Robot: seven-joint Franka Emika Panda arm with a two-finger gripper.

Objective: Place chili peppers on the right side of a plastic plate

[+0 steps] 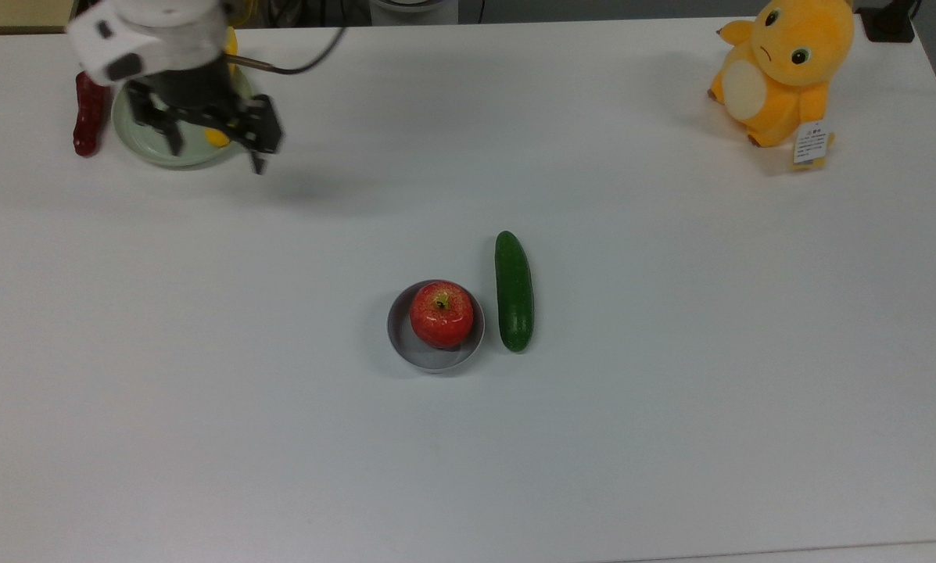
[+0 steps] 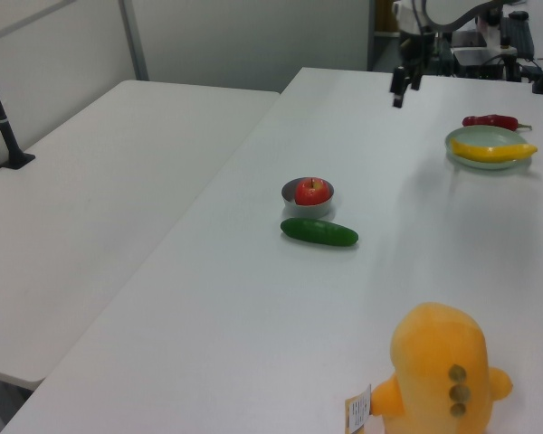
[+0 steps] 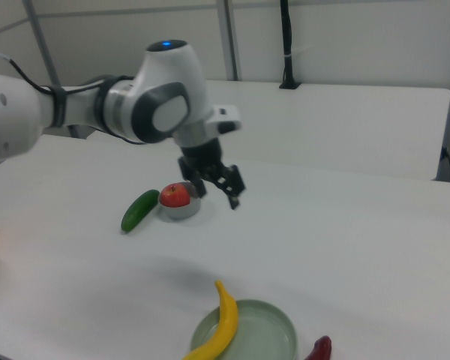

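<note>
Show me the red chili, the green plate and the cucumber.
chili (image 1: 89, 117), top view, middle of its body
plate (image 1: 148, 153), top view, bare front rim
cucumber (image 1: 513, 291), top view, middle of its length

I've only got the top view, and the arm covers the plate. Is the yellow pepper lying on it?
Observer: Yes. In the left view the yellow pepper lies across the plate, one end past the rim.
Operator: Is the gripper low over the table?
Observer: No. In the right view the gripper hangs open and empty, clear of the table.
Operator: Which way does the chili's stem point?
Observer: In the left view the chili has its green stem at the left view's right end.
</note>
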